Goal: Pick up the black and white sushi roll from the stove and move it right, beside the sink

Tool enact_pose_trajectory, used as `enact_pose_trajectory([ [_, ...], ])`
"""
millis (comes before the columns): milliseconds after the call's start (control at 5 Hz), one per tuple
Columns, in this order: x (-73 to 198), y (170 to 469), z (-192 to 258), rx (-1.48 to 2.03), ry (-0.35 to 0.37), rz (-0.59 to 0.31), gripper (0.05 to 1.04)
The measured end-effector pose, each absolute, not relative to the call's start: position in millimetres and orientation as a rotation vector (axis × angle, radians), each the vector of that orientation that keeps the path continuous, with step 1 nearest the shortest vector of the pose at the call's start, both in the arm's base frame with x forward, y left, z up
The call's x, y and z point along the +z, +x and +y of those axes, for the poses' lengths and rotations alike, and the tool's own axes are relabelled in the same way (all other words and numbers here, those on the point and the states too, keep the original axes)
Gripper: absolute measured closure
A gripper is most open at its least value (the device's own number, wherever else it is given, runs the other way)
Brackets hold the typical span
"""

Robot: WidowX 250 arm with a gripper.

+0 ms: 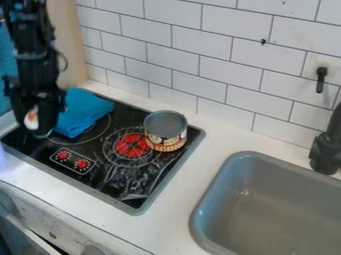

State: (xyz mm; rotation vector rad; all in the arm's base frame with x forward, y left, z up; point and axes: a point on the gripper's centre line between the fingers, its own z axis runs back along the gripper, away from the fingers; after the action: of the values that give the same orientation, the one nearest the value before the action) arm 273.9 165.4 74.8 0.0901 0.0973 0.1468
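- Can (166,131): printed paper label round its side, cream/yellow w/ dark red + blocky lettering; too small to read w/ certainty. Round, grey metal, top rim facing up; stands upright at cooktop's back edge, nr the sink-side corner.
- Control panel (73,161): thin light outline on the black glass, 2 red round knob marks w/ pale detail; nr cooktop's front edge, L part.
- Arm (35,55): black, comes in at top L, hangs approx. straight down; cable loops off its R side.
- Gripper (39,128): black, pointing down over cooktop's L end, just beside the cloth in view. Can't tell if it's open or closed.
- White-and-red item (31,118): small, rounded, smooth-looking; shows at the gripper's lower part. Can't tell if gripped.
- Blue cloth (83,113): soft, folded/bunched w/ creases, at cooktop's back L corner, overlapping its edge.
- Cooktop (116,182): flat, glossy black, grey rim, whitish streaks twd front R corner.
- Burner mark (132,146): red disc in thin pale rings, just beside can.
- Counter (176,199): smooth, white, btwn cooktop & sink.
- Sink (243,167): grey basin, rounded corners; black faucet (325,152) at its back edge.
- Wall (200,64): white rect. tiles, dark grout; black hook (321,79) upper R.
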Motion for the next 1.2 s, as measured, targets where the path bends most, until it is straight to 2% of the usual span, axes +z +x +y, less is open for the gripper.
enact_pose_trajectory([
  [200, 114.3, 285.9, 129.1, 0.119, 0.034, 0.172, 0.472],
  [400, 133.0, 295.1, 85.7, 0.035, -0.033, 0.213, 0.472],
  [600, 105.6, 307.9, 32.7, -0.216, -0.071, 0.198, 0.472],
  [800, 80.9, 293.7, -18.0, -0.32, -0.044, 0.248, 0.472],
  [1000, 53.6, 272.6, -62.8, -0.332, 0.028, 0.244, 0.472],
  [1200, 57.4, 267.8, -82.3, -0.39, 0.051, 0.263, 0.472],
])
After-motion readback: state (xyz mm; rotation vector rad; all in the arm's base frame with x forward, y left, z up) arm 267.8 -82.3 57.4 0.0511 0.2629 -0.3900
